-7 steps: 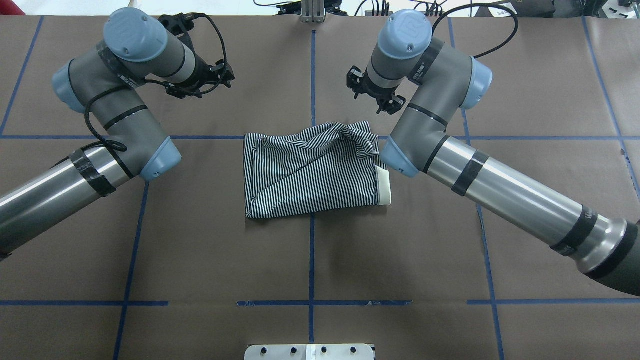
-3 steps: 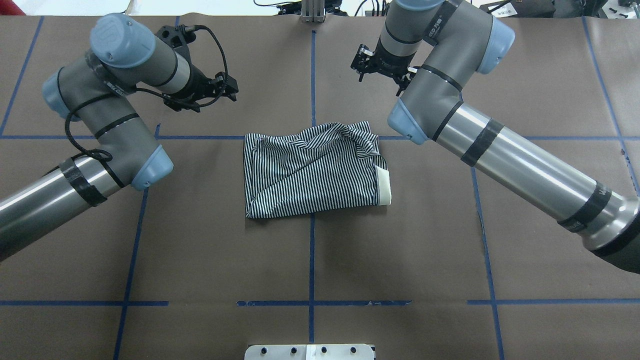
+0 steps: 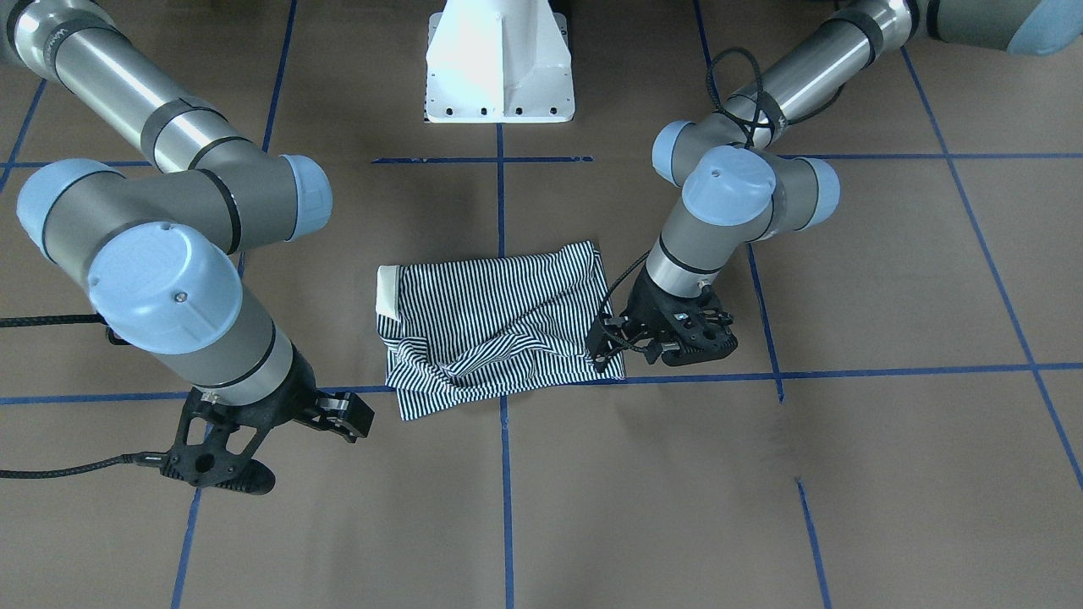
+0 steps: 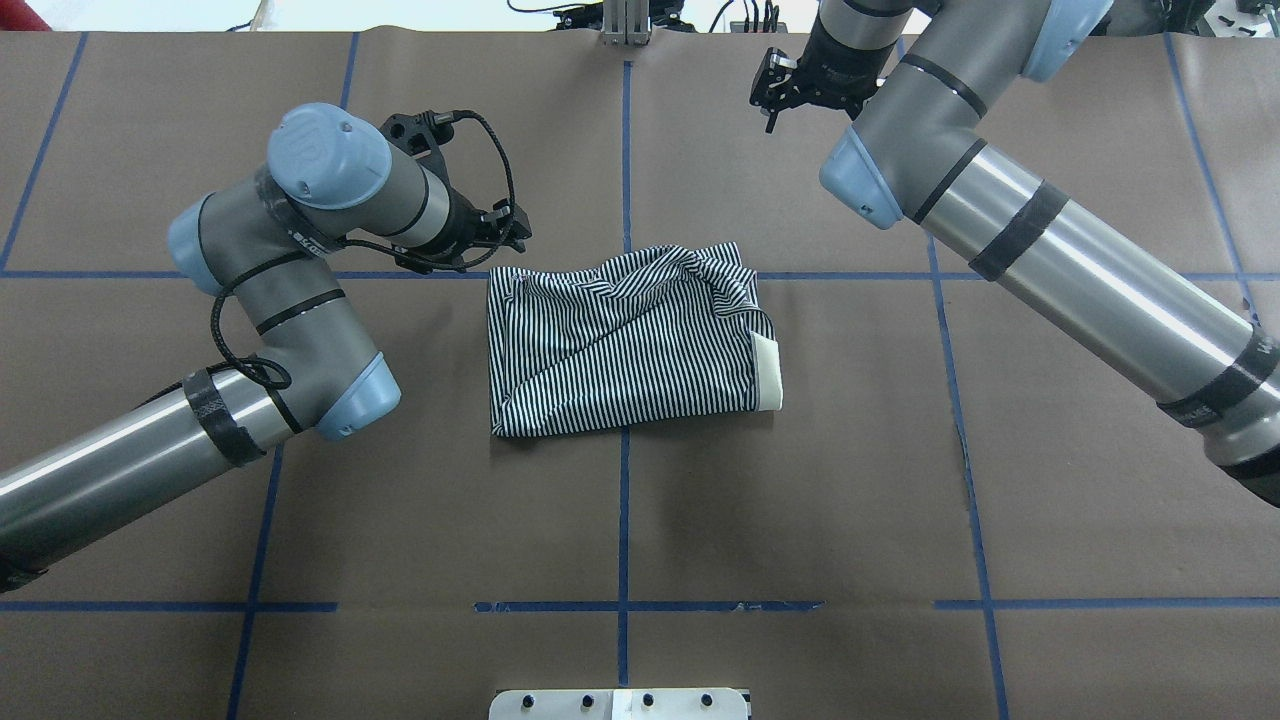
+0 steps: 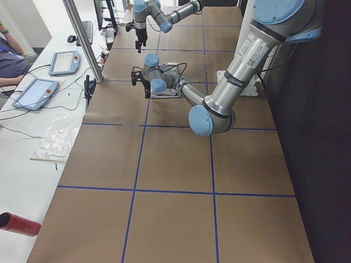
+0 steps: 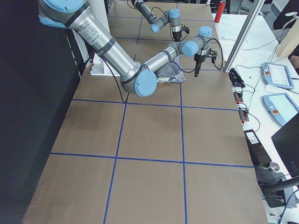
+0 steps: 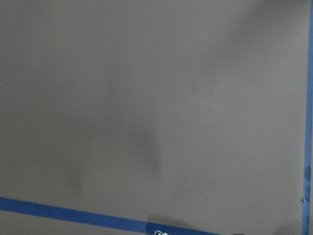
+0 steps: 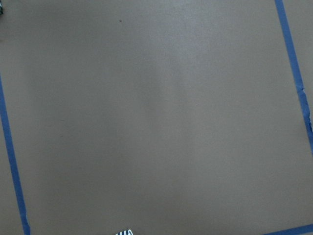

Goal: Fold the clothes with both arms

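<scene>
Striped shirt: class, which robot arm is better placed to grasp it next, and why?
Probably left. The left gripper hovers close beside a far corner of the shirt, while the right gripper sits well beyond its far edge, clear of the fabric.

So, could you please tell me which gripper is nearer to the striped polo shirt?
Left. The left gripper is right beside the striped polo shirt, at its far left corner; the right gripper hangs well clear, beyond its far right corner.

Even overhead light — soft shadows, wrist views blurry, dim.
</scene>
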You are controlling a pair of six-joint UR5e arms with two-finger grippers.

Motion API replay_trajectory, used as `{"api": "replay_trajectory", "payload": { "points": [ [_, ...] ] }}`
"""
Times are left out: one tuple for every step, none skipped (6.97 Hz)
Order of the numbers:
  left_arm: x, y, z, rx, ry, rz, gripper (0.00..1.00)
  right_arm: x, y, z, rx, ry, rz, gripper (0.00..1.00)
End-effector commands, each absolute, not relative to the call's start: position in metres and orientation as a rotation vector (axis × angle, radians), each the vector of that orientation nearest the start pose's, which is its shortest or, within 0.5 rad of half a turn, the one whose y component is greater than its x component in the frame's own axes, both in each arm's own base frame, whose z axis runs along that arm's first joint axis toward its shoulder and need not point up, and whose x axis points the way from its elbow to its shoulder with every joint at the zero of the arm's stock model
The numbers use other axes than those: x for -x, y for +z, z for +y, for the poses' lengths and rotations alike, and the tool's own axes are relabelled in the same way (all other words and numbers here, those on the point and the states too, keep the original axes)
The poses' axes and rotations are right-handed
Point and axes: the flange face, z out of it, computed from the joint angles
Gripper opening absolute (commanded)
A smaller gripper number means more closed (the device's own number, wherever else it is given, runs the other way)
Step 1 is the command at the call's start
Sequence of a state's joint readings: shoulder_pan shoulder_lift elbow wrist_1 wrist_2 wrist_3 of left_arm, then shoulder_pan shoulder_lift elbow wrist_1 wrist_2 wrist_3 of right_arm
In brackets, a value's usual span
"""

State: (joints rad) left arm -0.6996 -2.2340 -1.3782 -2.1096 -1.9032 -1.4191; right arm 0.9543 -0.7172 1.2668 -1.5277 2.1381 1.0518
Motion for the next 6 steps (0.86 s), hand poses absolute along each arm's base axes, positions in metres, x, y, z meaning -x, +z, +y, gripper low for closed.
{"api": "replay_trajectory", "payload": {
  "points": [
    [-0.5233, 0.2833, -0.54, -0.121, -0.311, 1.043, 0.48, 0.38, 0.2545, -0.6894, 0.022, 0.243, -0.797, 1.0],
    [-0.5287, 0.2876, -0.5385, -0.115, -0.306, 1.036, 0.38, 0.3805, 0.2567, -0.688, 0.024, 0.242, -0.796, 1.0],
    [-0.5295, 0.2899, -0.539, -0.114, -0.306, 1.032, 0.26, 0.3789, 0.2577, -0.6879, 0.023, 0.243, -0.796, 1.0],
    [-0.5296, 0.2888, -0.5391, -0.116, -0.304, 1.033, 0.19, 0.3788, 0.2558, -0.6878, 0.022, 0.244, -0.798, 1.0],
    [-0.5302, 0.2842, -0.5396, -0.12, -0.3, 1.038, 0.17, 0.3783, 0.2548, -0.6869, 0.019, 0.243, -0.801, 1.0],
    [-0.5305, 0.2849, -0.5398, -0.12, -0.299, 1.037, 0.08, 0.3781, 0.2543, -0.6867, 0.019, 0.243, -0.801, 1.0]
  ]
}}
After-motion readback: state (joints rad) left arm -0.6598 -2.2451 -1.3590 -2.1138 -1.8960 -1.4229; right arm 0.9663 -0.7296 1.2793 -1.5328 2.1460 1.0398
